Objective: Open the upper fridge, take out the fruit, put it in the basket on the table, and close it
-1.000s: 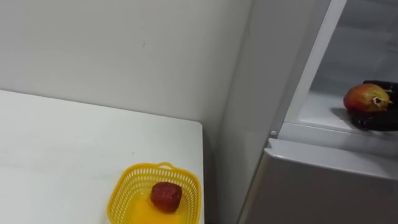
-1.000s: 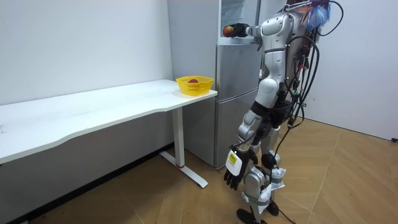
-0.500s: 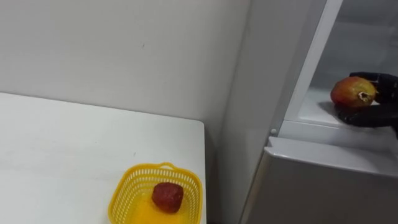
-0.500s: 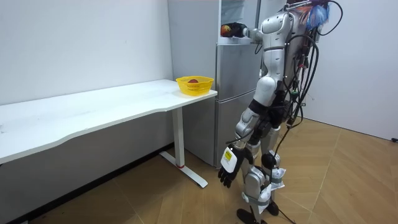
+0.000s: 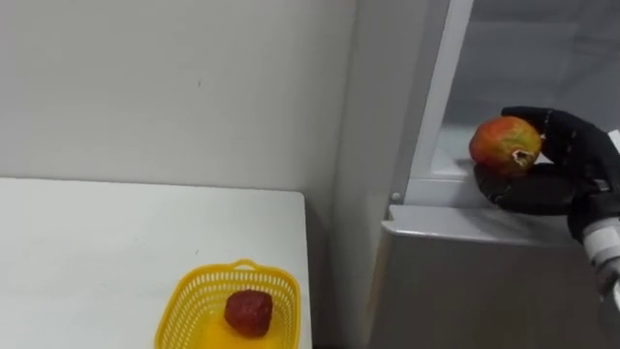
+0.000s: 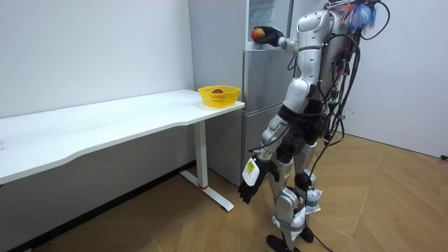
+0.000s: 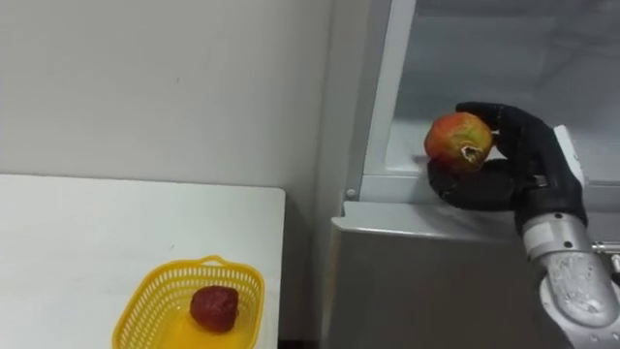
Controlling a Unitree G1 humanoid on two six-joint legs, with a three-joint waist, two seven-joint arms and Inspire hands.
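Closest in, the right hand (image 5: 560, 165), black-gloved, cradles a pomegranate. Its skin is red-orange running to yellow-green, with a small pale stem scar facing out. The fingers curl over the top and back of the fruit and the thumb wraps beneath it, so the hand is clamped on it. The fruit sits at the mouth of the tall grey fridge (image 5: 455, 281), in its upper compartment, held just above the front lip and clear of the shelf.

Directly below the fruit, the fridge's lower door is closed, its flat top edge running under the hand. Just left of the fruit rises the pale upright frame of the upper opening, standing between the fruit and everything left of the fridge.

Left of the fridge and lower, a round yellow plastic mesh basket (image 5: 186, 289) sits at the corner of the white table (image 5: 97, 252) nearest the fridge. A small dark-red fruit (image 5: 249, 312) lies in it. A narrow gap separates the table edge from the fridge side. Behind both runs the plain pale wall (image 5: 174, 87).

In the room view the robot stands upright on the wood floor in front of the fridge, right arm raised to the upper compartment. The left hand (image 6: 250, 183) hangs low by the thigh, fingers loose and straight, holding nothing.
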